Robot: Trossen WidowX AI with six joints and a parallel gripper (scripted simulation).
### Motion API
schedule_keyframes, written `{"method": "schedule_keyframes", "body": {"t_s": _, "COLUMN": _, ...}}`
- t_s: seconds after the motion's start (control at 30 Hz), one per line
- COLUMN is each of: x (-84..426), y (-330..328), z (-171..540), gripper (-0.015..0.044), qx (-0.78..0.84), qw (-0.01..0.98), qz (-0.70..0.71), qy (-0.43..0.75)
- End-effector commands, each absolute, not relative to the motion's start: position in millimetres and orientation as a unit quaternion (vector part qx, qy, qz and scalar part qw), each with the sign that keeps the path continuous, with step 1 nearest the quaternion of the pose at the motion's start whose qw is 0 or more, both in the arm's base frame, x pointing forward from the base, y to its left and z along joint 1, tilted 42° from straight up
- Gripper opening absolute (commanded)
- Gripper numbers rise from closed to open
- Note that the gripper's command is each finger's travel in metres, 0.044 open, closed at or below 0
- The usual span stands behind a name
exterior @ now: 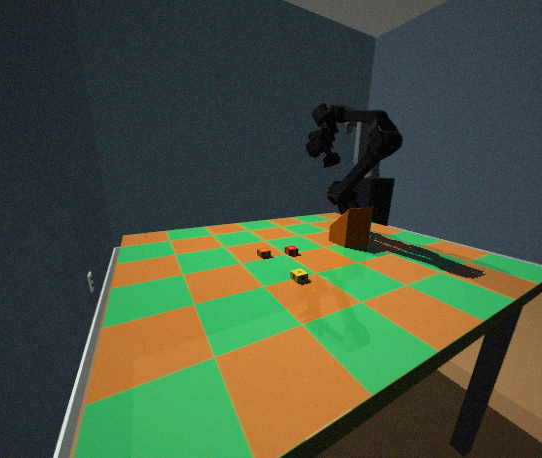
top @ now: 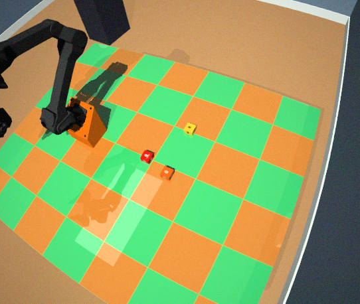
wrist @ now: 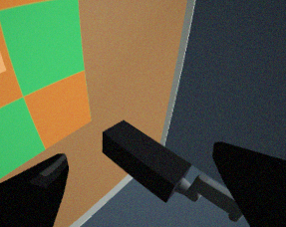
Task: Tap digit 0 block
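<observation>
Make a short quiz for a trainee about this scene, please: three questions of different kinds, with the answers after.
1. True or false: the gripper is closed on a block.
2. Multiple choice: which block shows the digit 0 in the top view? A. yellow block B. red block C. orange block
3. Fill in: in the top view, the block nearest to the orange block is the ____ one.

Key
1. False. The fingers stand wide apart and hold nothing; the arm is raised far from the blocks.
2. C.
3. Red.
</observation>
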State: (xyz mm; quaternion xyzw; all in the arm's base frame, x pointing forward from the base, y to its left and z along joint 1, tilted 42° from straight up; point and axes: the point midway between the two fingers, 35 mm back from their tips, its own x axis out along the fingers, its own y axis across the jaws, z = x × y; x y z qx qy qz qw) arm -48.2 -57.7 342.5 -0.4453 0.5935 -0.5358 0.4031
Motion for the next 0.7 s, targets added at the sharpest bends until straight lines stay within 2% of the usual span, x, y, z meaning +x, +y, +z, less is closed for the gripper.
{"method": "schedule_keyframes", "body": {"t_s": 0.0, "x": -47.3, "y": -59.1, "z": 342.4, "gripper": 0.04, "qx": -0.445, "qw": 0.409, "qz": -0.535, "qy": 0.59}}
{"method": "schedule_keyframes", "body": {"t_s": 0.17, "x": -23.5, "y": -104.4, "z": 333.7, "gripper": 0.04, "qx": -0.412, "qw": 0.543, "qz": -0.494, "qy": 0.539}}
{"method": "schedule_keyframes", "body": {"t_s": 0.37, "x": 32.6, "y": -153.6, "z": 308.4, "gripper": 0.04, "qx": -0.336, "qw": 0.674, "qz": -0.411, "qy": 0.513}}
{"method": "schedule_keyframes", "body": {"t_s": 0.67, "x": 146.3, "y": -163.9, "z": 249.1, "gripper": 0.04, "qx": -0.229, "qw": 0.76, "qz": -0.279, "qy": 0.54}}
